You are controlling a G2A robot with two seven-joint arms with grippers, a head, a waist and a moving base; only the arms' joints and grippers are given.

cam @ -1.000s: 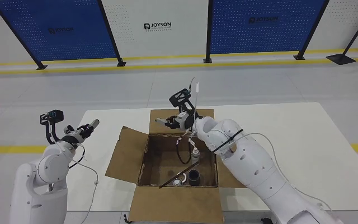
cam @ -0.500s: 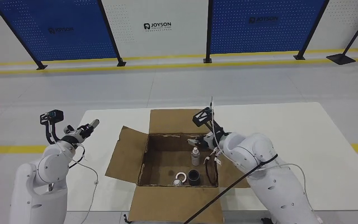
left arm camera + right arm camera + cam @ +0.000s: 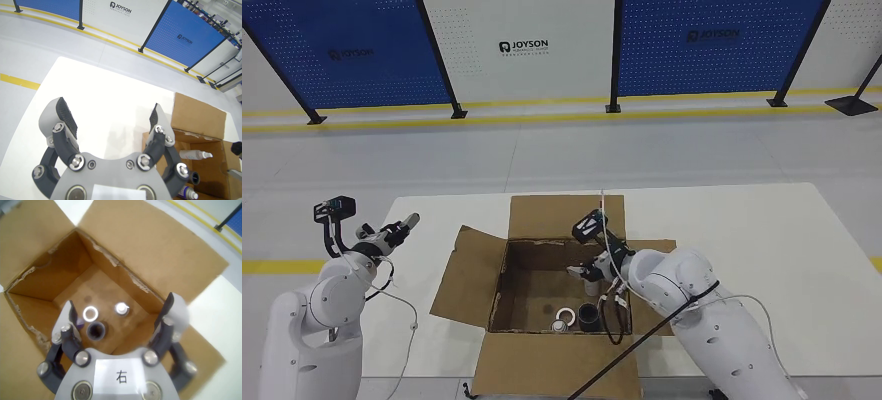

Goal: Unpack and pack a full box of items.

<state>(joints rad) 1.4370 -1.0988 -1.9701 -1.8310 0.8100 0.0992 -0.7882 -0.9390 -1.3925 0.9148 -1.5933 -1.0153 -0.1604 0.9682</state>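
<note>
A: Unpacking, by the look of it: hanging over the cardboard box (image 3: 552, 215) with the right gripper (image 3: 121, 302), spread wide and carrying nothing. Which to take first?

B: Probably the white spray bottle (image 3: 122, 309), upright on the box floor almost straight below that gripper. Come down plumb, stay wide until straddling the bottle, then close on the body rather than on the nozzle.

A: Anything to mind beside it?

B: Mind the black tube (image 3: 96, 331) and the white ring (image 3: 90, 314), just beside each other on the floor, near the bottle but apart from it. Keep clear of the box walls too, and lift straight up before swinging out over the table (image 3: 742, 240).

A: And the left gripper (image 3: 108, 106)?

B: Leave parked above the table's left end, well apart from the box, likewise wide open and empty.

A: Changed against a second ago?

B: Then up at the far flap of the box; half a second ago out by the right rim; now swung back in over the right half, seemingly lower. No shift in the left arm, none among bottle, tube and ring.
</note>
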